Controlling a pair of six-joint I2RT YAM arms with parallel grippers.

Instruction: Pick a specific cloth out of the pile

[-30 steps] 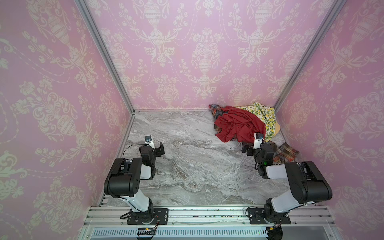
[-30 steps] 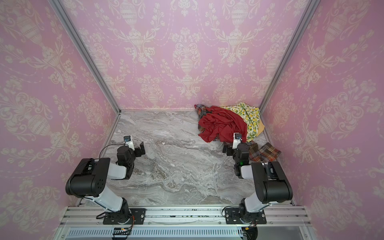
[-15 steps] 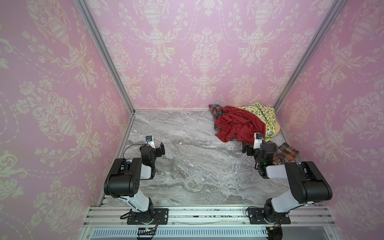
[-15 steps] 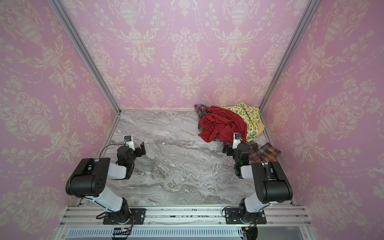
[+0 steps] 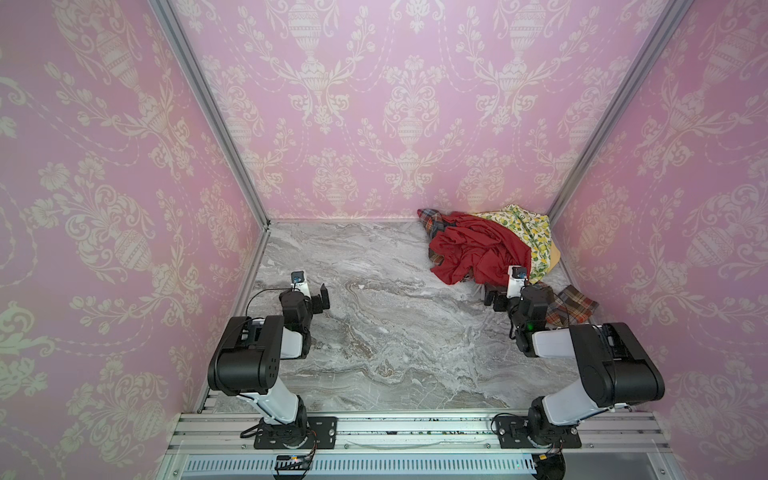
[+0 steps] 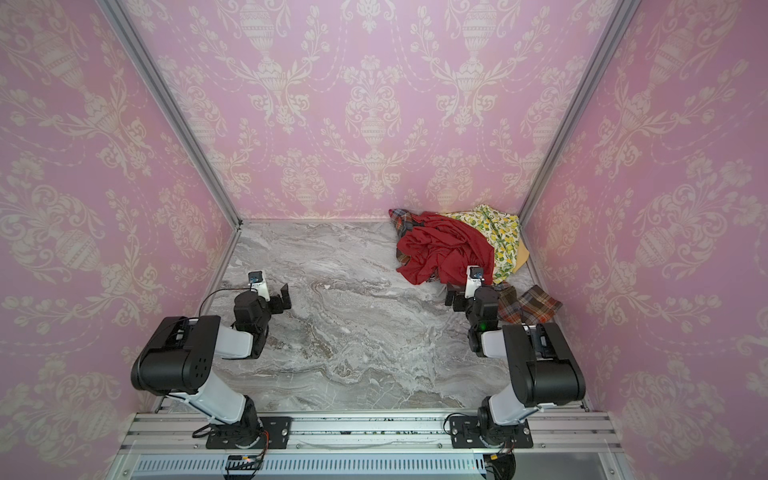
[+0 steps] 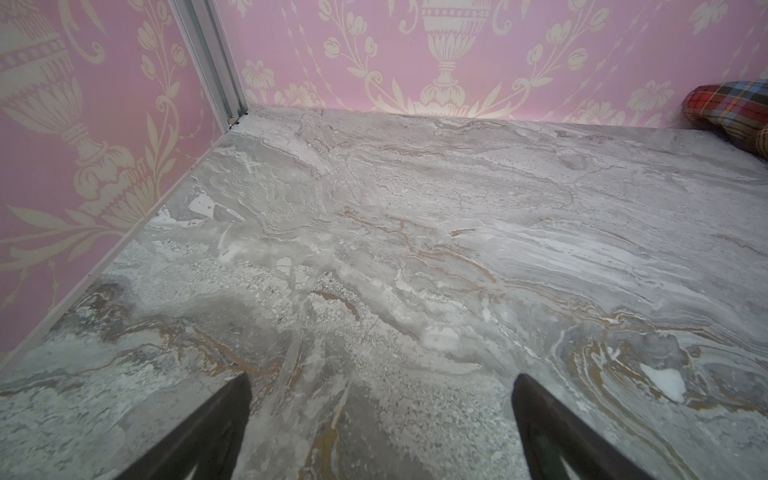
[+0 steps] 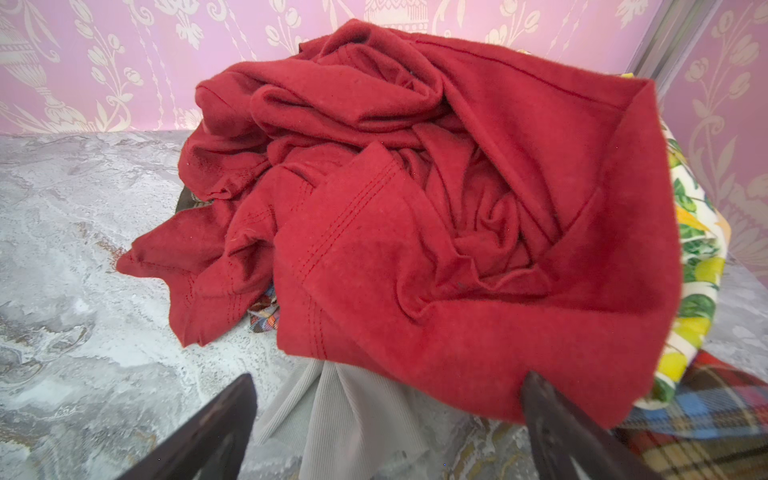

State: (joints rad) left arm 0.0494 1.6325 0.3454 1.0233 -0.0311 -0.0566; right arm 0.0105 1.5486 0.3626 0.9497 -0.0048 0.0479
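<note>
No movement: two pincers (image 7: 380, 380) (image 8: 386, 380), one pile (image 5: 478, 249)

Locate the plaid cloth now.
In both top views the plaid cloth lies far right, mostly under the red cloth; ends show beside the right arm and by the back wall.

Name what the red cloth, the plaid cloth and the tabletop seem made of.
The red cloth: soft matte knit, probably cotton jersey; fuzzy nap, rows of topstitching. The plaid cloth: woven, possibly flannel; crossing coloured stripes. The tabletop: grey marble look with brown veins; real stone or print, cannot tell.
</note>
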